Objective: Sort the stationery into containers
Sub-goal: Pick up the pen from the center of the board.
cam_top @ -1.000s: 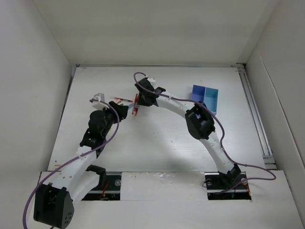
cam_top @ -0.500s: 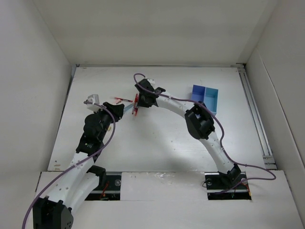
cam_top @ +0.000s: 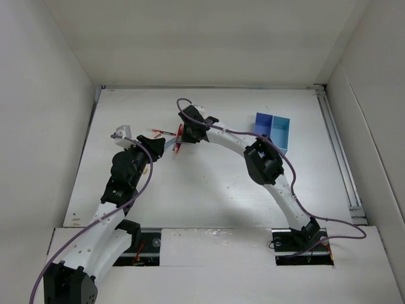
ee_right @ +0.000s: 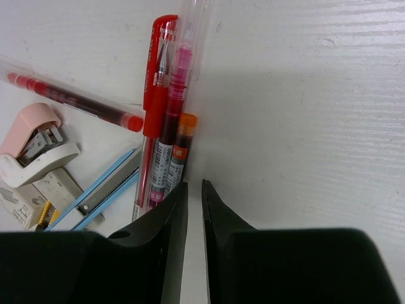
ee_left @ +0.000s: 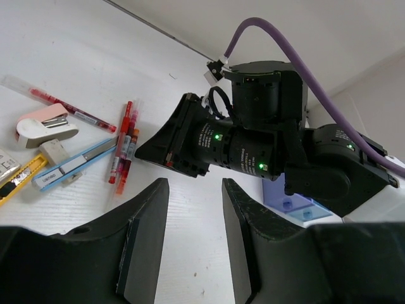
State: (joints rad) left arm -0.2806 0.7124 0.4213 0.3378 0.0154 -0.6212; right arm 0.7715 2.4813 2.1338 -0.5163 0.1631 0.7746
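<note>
Left wrist view: the left gripper [ee_left: 195, 190] hangs spread above the table [ee_left: 76, 63], nothing between its fingers. Just beyond it the red pens [ee_left: 123, 142] lie side by side. The right gripper [ee_right: 192, 185] sits at one end of them, its fingers drawn almost together around an empty slit. The blue containers [cam_top: 279, 138] stand well apart, to the right.

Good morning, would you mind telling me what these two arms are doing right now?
Both arms reach over loose stationery on the table. The right gripper, its jaws nearly together, sits at the ends of the red pens; whether it grips one is unclear. The left gripper hovers open and empty nearby. The containers stand off to the right.
</note>
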